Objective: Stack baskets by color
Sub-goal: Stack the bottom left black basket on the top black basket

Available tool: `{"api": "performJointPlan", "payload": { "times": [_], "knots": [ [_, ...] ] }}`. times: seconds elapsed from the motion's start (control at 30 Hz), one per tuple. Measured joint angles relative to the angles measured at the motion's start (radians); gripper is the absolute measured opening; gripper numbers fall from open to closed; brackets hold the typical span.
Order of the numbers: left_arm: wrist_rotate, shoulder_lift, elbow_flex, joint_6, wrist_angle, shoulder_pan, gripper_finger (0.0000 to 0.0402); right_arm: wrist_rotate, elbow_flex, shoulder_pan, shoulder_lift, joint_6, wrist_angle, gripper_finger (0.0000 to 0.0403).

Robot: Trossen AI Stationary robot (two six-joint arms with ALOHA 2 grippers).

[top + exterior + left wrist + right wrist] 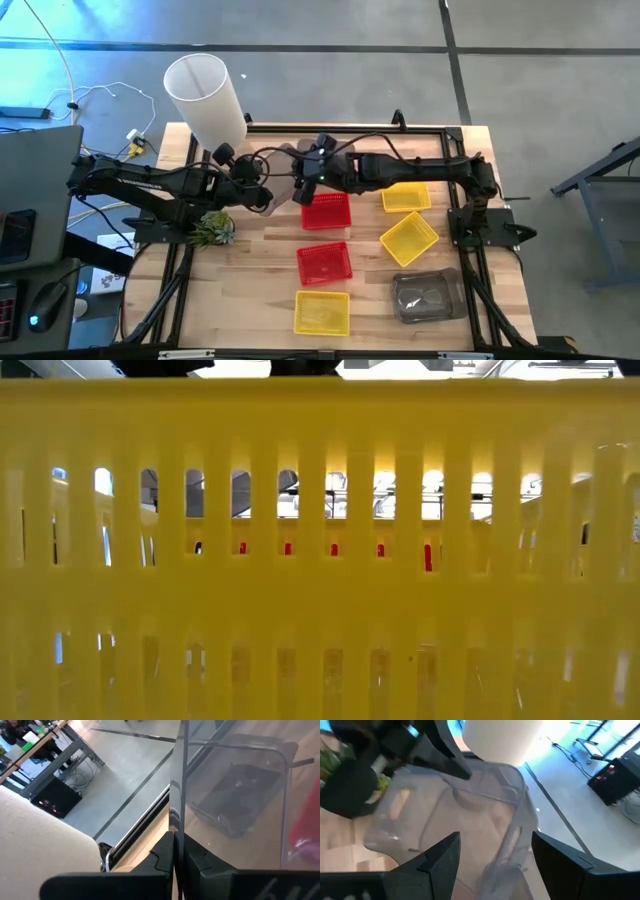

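My left gripper [266, 196] is shut on a translucent grey basket [285, 183], held above the table's far middle. My right gripper [303, 188] faces it from the right. It is open, and the basket's rim [512, 845] reaches between its spread fingers [445, 857]; whether they touch it I cannot tell. Two red baskets [327, 211] [325, 263] rest flat on the table. So do three yellow ones [405, 196] [408, 239] [322, 312] and a grey one [428, 297]. One yellow basket [320, 550] fills the low view. My left gripper [177, 842] pinches one thin side wall [178, 810] of the grey basket between its two fingers, one finger inside and one outside. The fingers come slanting down from the table's left. The basket [235, 795] is tipped on edge and off the table.
A tall white cylinder [205, 92] stands at the far left corner, close behind my left arm. A small green plant [212, 228] lies by the left edge. Bare wood shows at the near left. The table's black frame [480, 215] holds my right arm's base.
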Motion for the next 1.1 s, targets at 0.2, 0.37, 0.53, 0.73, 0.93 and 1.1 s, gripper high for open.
{"api": "performJointPlan", "payload": {
  "times": [0.2, 0.37, 0.53, 0.73, 0.93, 1.1],
  "knots": [
    [0.001, 0.000, 0.000, 0.000, 0.004, 0.000, 0.0000, 0.036, 0.000, -0.022, 0.008, 0.038, -0.048, 0.0231],
    [0.011, 0.000, 0.000, 0.041, 0.051, 0.000, 0.0000, 0.020, 0.000, -0.050, 0.008, 0.079, -0.074, 0.0215],
    [0.047, 0.000, 0.000, 0.095, 0.119, 0.000, 0.0000, -0.034, 0.000, -0.074, 0.007, 0.102, -0.091, 0.0156],
    [0.046, 0.000, 0.000, 0.095, 0.130, 0.000, 0.0000, -0.055, 0.000, -0.088, 0.007, 0.063, -0.109, 0.0021],
    [0.084, 0.000, 0.000, 0.116, 0.138, 0.010, 0.0000, -0.039, 0.000, -0.089, 0.007, 0.045, -0.116, 0.0008],
    [0.144, 0.000, 0.000, 0.123, 0.139, 0.029, 0.0013, -0.036, 0.000, -0.100, 0.007, 0.025, -0.116, 0.0003]
  ]
}}
